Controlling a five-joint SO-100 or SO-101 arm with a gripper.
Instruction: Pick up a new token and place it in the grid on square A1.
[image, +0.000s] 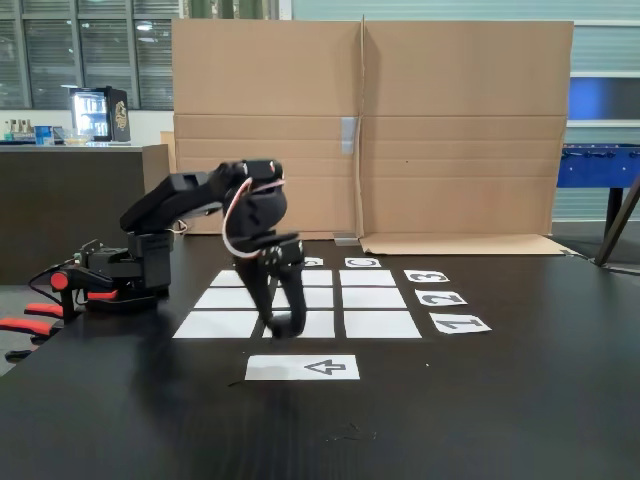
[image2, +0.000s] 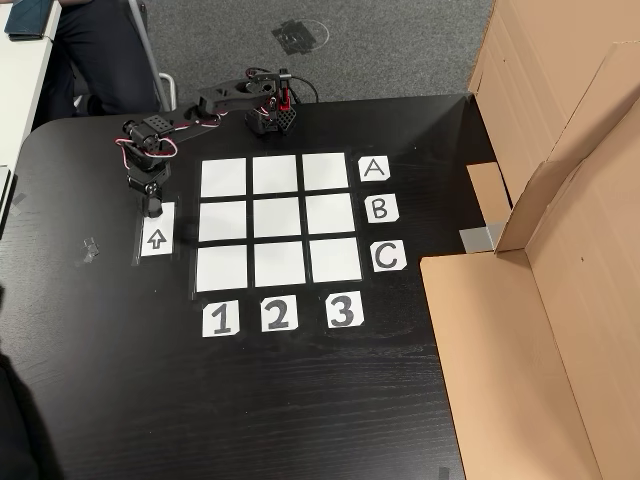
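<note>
The arm stands at the left of the dark bench (image: 520, 400) in the fixed view and reaches forward and down, so that the hand (image: 283, 326) hangs low over the near edge of the grid (image: 300, 298), close to the bench surface. In the other view the hand (image2: 153, 207) is at the top end of the arrow sheet (image2: 157, 240), just to the left of the grid (image2: 279, 222) and outside its cells. The fingers look close together there, but both views are too dark and small at the tips, so I cannot tell if the hand is narrow or wide, or if it holds something. The token is not clearly seen; a dark shape at the fingertips may be it, but this is not sure. Square A1 (image2: 224, 178) is the far left corner cell in the other view, in the row beside the A label (image2: 373, 168) and the column above the 1 label (image2: 221, 319). It lies just to the right of the hand and its paper is blank.
</note>
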